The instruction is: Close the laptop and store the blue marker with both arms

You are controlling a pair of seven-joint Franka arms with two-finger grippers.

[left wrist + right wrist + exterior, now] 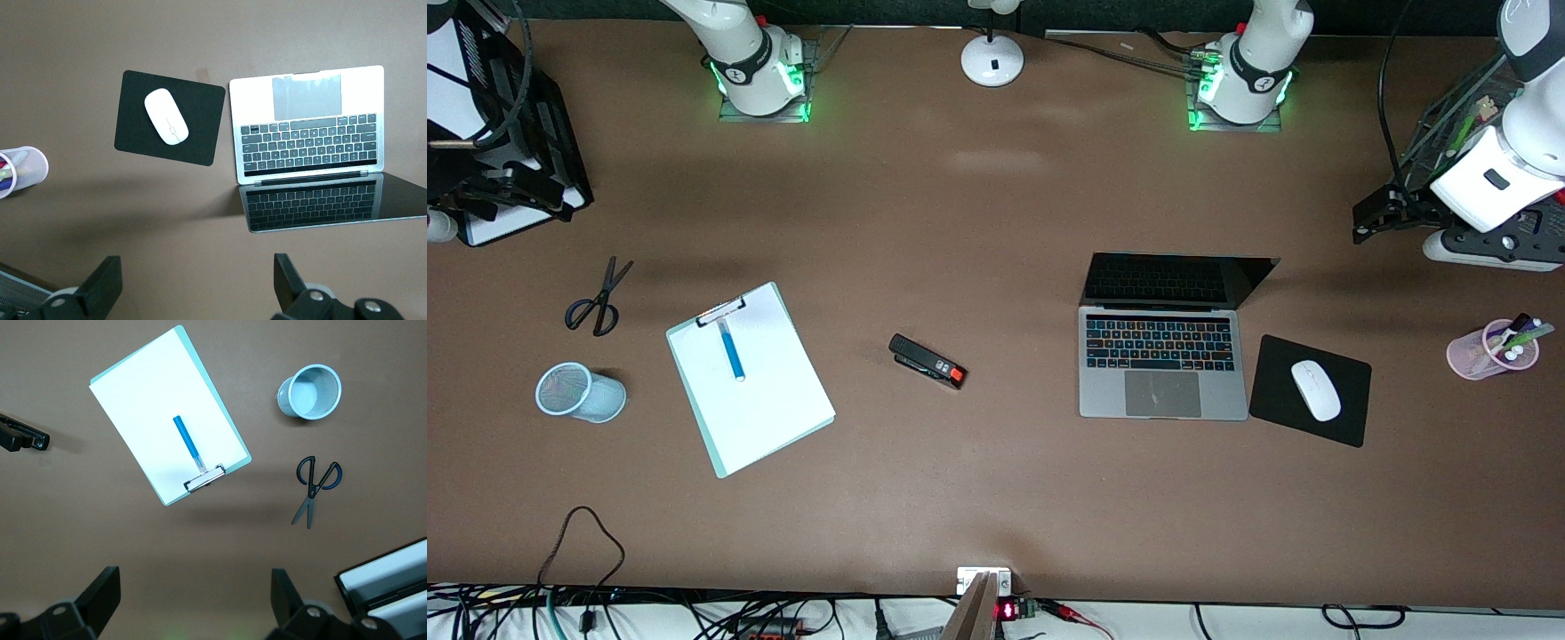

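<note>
The laptop (1163, 391) (307, 93) stands open on the table toward the left arm's end, its dark screen raised. The blue marker (732, 351) (186, 443) lies on the white sheet of a clipboard (765, 400) (147, 393) toward the right arm's end. My left gripper (1371, 218) (198, 267) hangs open and empty above bare table at the left arm's end, off the laptop's screen side. Over the right arm's end of the table my right gripper (195, 583) is open and empty too, high above bare table short of the clipboard's clip.
A white mouse (1315, 389) lies on a black mousepad (1343, 409) beside the laptop. A pink cup (1489, 349) holds pens. A stapler (927, 361), scissors (598, 298), a blue mesh cup (578, 391) and a black tray (387, 587) are also here.
</note>
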